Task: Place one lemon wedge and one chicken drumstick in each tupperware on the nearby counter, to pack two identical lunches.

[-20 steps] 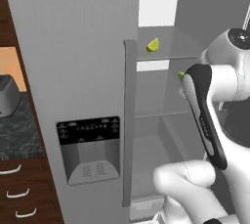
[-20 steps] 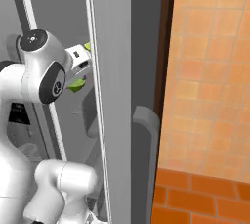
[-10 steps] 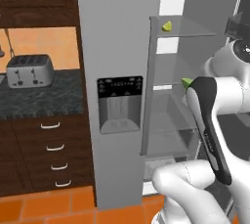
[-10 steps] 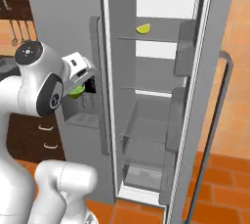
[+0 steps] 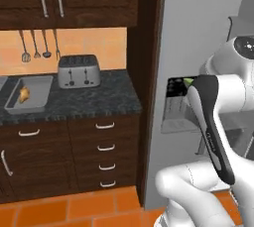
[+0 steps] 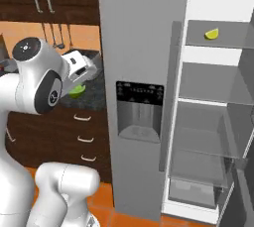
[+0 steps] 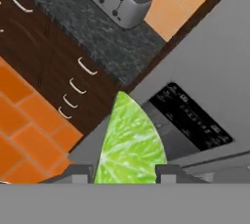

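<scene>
1. Left base view: a second ago this camera faced the open fridge shelves; half a second ago the toaster and drawers had slid in at the left; now the whole picture has swung further, so the base is turning, not the things. The counter (image 5: pixel 74 103) lies ahead with a toaster (image 5: pixel 78 71) on it. Left of the toaster sits a grey tray (image 5: pixel 30 94) holding a chicken drumstick (image 5: pixel 23 94) and no wedge that I can see. A sliver of green shows behind the arm's forearm, near the fridge dispenser (image 5: pixel 177 107).

2. Right base view: the same swing shows here. The fridge (image 6: pixel 144 47) now stands mid-frame with its door open, and a second lemon wedge (image 6: pixel 212 34) rests on an upper shelf. The pincer (image 6: pixel 79 86) is carried at the arm's shoulder height, well apart from the shelves, with the held lemon wedge (image 6: pixel 77 91) under it.

3. Hand view: the pincer is narrow, clamped on the lemon wedge, whose cut face fills the space between the two fingertips (image 7: pixel 78 173). Beyond it are drawers and the toaster.

4. Judgement: the fetch looks done; the carry towards the tray is under way, and the shelf wedge is left for the other lunch.
</scene>
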You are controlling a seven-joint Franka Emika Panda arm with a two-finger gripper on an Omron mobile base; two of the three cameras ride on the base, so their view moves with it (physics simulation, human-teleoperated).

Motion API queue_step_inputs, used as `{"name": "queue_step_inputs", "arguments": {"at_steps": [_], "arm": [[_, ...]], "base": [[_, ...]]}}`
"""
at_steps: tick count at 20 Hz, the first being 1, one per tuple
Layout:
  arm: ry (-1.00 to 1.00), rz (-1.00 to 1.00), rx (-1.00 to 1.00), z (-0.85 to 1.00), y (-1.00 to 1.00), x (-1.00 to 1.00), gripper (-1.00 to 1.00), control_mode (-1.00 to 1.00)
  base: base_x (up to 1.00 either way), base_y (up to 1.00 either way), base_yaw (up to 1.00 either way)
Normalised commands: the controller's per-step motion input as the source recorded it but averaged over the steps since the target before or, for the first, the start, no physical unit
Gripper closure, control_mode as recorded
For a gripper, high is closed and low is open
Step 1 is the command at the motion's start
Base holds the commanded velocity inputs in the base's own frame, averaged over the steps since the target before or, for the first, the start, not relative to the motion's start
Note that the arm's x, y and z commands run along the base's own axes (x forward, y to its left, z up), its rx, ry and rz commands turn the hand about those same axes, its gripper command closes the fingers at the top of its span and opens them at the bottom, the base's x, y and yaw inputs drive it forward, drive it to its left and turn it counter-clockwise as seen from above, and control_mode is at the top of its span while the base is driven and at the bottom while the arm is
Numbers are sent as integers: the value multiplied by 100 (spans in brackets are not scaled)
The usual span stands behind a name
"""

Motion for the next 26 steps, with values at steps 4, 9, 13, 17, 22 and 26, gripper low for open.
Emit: {"name": "queue_step_inputs", "arguments": {"at_steps": [4, 9, 13, 17, 22, 26], "arm": [[0, 0, 0, 0, 0, 0, 100, 100], [0, 0, 0, 0, 0, 0, 100, 100], [0, 0, 0, 0, 0, 0, 100, 100], [0, 0, 0, 0, 0, 0, 100, 100], [0, 0, 0, 0, 0, 0, 100, 100], [8, -11, -7, -44, 50, 9, 100, -100]], "base": [[84, 100, -8], [93, 100, -10], [68, 100, -12], [48, 100, -12], [38, 100, -16], [12, 50, -10]]}}
